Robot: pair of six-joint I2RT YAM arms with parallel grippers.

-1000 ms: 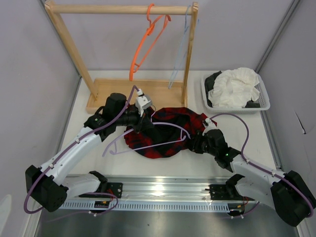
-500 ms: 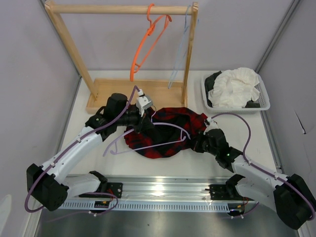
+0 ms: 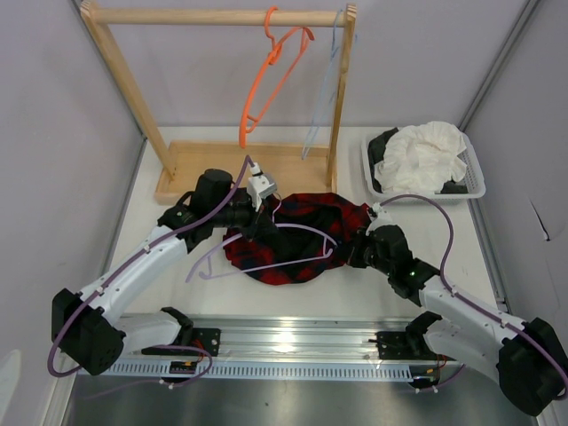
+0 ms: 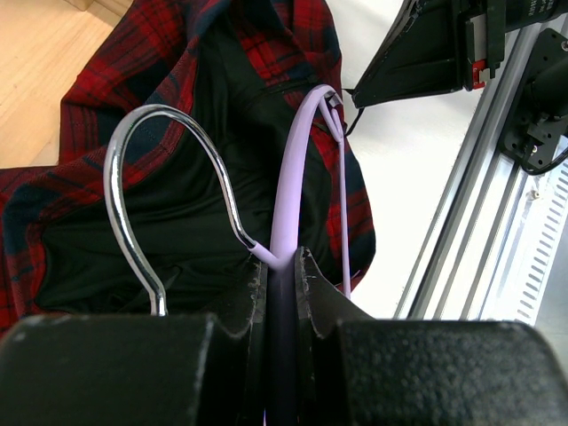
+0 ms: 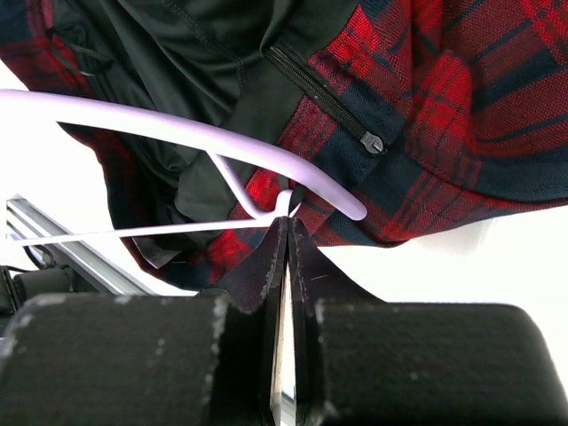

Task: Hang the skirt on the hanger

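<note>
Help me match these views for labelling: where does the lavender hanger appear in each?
Top external: hanger lies across the skirt, mid-picture.
Left wrist: hanger at centre, its arm rising from the bottom edge.
Right wrist: hanger sweeps from left edge to centre.
Shared landmark: the red plaid skirt beneath it.

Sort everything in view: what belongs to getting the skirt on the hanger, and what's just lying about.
In the job: skirt; lavender hanger; left hand and right hand, both shut on that hanger.
Lying about: wooden rack; orange hanger; pale blue hanger; basket; white garment in it.
</note>
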